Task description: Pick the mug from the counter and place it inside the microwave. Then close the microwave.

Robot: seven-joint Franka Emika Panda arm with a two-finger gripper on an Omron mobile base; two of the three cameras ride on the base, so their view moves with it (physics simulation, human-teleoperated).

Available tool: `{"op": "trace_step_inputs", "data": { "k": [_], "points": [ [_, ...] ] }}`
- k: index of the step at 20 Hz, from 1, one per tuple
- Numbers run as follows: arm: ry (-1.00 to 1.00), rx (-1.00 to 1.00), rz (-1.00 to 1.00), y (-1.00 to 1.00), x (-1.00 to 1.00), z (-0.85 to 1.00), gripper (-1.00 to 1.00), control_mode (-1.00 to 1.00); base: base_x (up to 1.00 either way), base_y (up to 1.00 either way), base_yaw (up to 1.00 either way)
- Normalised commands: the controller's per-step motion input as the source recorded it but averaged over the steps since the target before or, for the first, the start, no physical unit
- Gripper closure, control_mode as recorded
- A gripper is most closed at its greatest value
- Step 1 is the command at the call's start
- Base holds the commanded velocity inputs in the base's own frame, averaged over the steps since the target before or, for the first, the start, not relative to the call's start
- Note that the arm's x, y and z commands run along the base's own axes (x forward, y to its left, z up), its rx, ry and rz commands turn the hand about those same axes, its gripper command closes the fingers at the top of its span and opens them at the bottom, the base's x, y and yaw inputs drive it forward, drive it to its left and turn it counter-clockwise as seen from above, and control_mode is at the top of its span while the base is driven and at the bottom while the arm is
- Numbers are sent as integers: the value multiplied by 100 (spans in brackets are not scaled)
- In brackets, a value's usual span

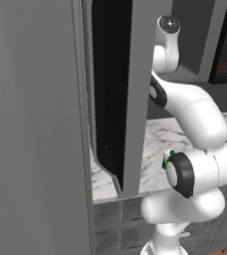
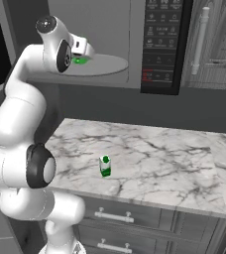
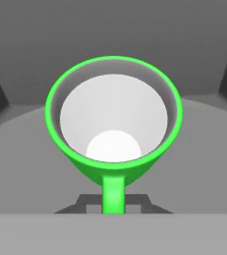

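The bright green mug fills the middle of the hand view, seen from above with its white inside showing. Its handle points down to my gripper, which is shut on it. In the right base view the gripper is inside the open microwave, and a bit of the mug shows under the hand, at the left part of the round plate. I cannot tell whether the mug rests on the plate or hangs just above it. The microwave door stands wide open to the left.
A small green-and-white carton stands on the marble counter below the microwave. A tall grey cabinet wall is close on the left. Drawer fronts run under the counter, and a cabinet handle is to the right.
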Motion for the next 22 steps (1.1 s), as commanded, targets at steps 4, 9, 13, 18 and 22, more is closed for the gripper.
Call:
{"op": "trace_step_inputs", "data": {
  "k": [4,9,13,18,22],
  "points": [
    [4,0,15,0,3,0,100,-100,0,0,0],
    [0,0,7,0,2,0,100,-100,0,0,0],
    [0,0,0,0,1,0,100,-100,0,0,0],
    [0,0,0,0,0,0,100,-100,0,0,0],
    [0,0,0,0,0,-1,100,-100,0,0,0]
  ]
}}
